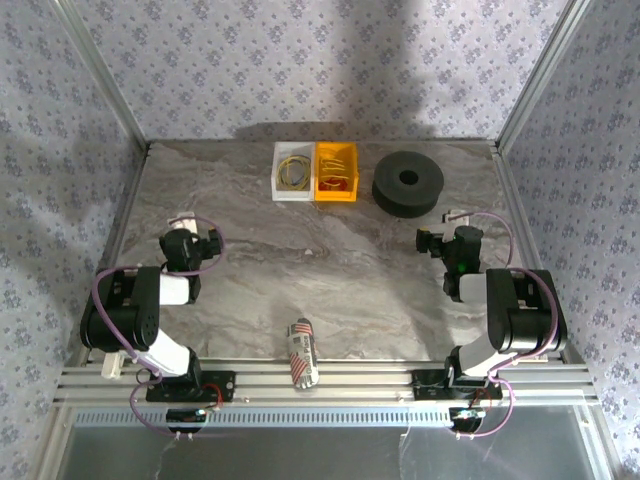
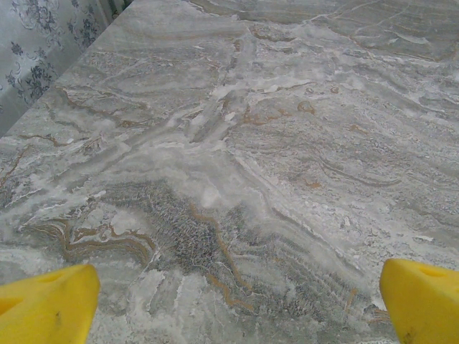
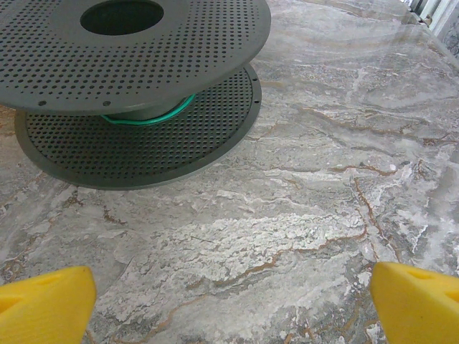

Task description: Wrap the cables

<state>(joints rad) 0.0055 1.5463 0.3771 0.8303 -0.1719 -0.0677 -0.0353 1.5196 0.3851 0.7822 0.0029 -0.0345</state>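
yellow cable [image 1: 294, 172] coiled in white bin [image 1: 293, 195]; yellow cable [image 1: 336, 181] coiled in yellow bin [image 1: 337, 197]. the bins touch side by side at the far edge, well apart from both arms.
left end effector [image 2: 231, 304]: jaws spread wide, empty, over bare surface [image 1: 300, 270].
right end effector [image 3: 229, 301]: jaws spread wide, empty, near black spool [image 3: 136, 57]; green wire [image 3: 154, 118] on its hub.
surface grey marbled, brown veins. floral-print walls, metal frame posts.
count: two cables, two bins, one spool, one striped can [image 1: 302, 352] lying at the near edge between the arm bases.
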